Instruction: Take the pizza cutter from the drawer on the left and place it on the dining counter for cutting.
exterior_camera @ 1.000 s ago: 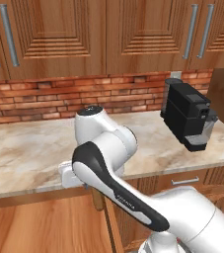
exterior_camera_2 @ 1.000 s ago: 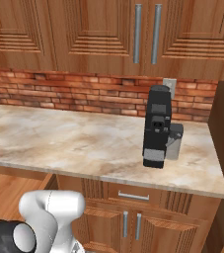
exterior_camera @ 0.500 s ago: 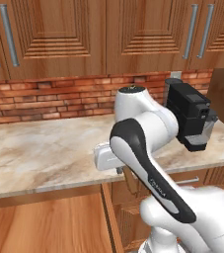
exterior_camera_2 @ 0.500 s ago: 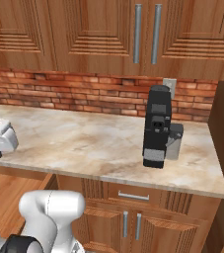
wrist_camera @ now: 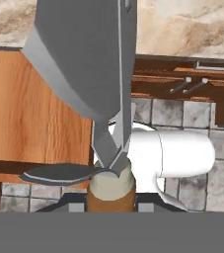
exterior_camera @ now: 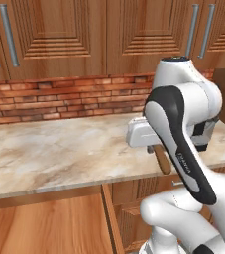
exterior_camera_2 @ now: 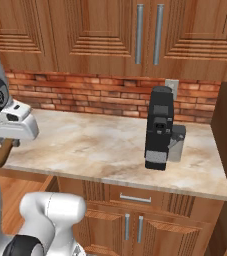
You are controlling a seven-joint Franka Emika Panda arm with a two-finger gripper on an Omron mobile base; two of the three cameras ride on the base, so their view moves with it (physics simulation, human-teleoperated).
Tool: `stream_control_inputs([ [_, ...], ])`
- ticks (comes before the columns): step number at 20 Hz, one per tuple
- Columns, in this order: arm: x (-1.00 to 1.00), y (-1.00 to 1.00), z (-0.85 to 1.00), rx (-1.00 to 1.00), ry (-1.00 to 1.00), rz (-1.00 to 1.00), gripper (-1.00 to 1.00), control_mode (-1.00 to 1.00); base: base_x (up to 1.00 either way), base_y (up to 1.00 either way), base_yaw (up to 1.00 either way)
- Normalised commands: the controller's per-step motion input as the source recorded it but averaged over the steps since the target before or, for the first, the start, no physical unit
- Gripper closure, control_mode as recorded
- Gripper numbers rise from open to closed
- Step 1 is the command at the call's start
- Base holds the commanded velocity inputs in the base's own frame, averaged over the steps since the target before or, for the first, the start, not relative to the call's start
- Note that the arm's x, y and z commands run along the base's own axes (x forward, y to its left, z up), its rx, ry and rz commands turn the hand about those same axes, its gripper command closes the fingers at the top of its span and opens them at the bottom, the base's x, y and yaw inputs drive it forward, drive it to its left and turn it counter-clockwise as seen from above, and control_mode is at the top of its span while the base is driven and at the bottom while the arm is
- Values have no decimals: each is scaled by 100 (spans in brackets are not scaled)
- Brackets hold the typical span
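The fingers (wrist_camera: 111, 200) are closed part-way on the brown handle of the cutter (wrist_camera: 91, 74), which is held clear of every surface; in the hand view the handle sits right between the finger tips and the grey blade and its guard run out to one side of the hand, so the tool's long axis lies across the line of the fingers. From the left base view the handle (exterior_camera: 162, 158) shows below the white hand, tilted a little, over the front edge of the marble table (exterior_camera: 59, 154) under the brick wall; from the right base view the same handle end (exterior_camera_2: 2, 153) pokes out beneath the hand at the far left, well apart from the black coffee machine (exterior_camera_2: 159, 128). The open drawer (wrist_camera: 32, 113) lies below, to the left in the hand view. The dining counter seems to lie out of frame, probably behind the robot, though that is a guess; the carry likely turns on swinging the tool away from this wall table.
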Motion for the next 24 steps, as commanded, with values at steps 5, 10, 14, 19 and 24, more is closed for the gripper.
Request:
stream_control_inputs([
  [5, 0, -92, 35, 0, 0, -4, 100, -100, 0, 0, 0],
  [10, 0, -88, 2, 0, 0, -1, 100, -100, 0, 0, 0],
  [14, 0, -79, 0, 0, -2, 0, 100, -100, 0, 0, 0],
  [19, 3, -36, 0, 0, -2, 1, 100, -100, 0, 0, 0],
  [24, 2, 10, 0, 0, 0, -2, 100, -100, 0, 0, 0],
])
